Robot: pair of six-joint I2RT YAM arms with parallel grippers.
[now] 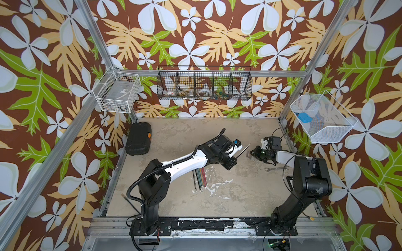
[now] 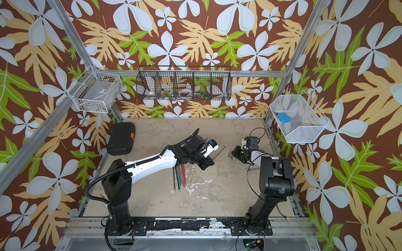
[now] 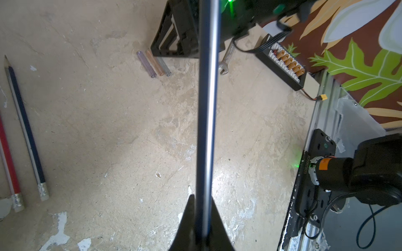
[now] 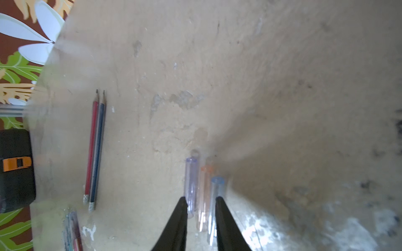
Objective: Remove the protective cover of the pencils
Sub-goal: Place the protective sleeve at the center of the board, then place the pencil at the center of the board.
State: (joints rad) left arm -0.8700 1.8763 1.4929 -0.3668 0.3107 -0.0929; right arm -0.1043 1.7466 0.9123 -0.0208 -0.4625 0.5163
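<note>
My left gripper [image 1: 236,158] [image 3: 203,200] is shut on a dark pencil [image 1: 243,150] [image 3: 207,97], held above the table and pointing toward the right arm. Its tip is bare in both top views. Several coloured pencils [image 1: 199,180] [image 2: 180,179] lie bunched under the left forearm. A navy pencil [image 3: 26,130] and a red pencil [image 3: 8,156] lie side by side. Three clear protective covers, purple [image 4: 191,184], orange [image 4: 204,195] and blue [image 4: 217,187], lie side by side on the table. My right gripper [image 1: 252,152] [image 4: 201,198] hovers just over them, jaws apart, gripping nothing.
A black case [image 1: 139,139] lies at the back left of the table. A wrench [image 1: 275,168] rests under the right forearm. A black connector strip [image 3: 282,65] sits near the right rail. Wire baskets [image 1: 204,84] hang on the walls.
</note>
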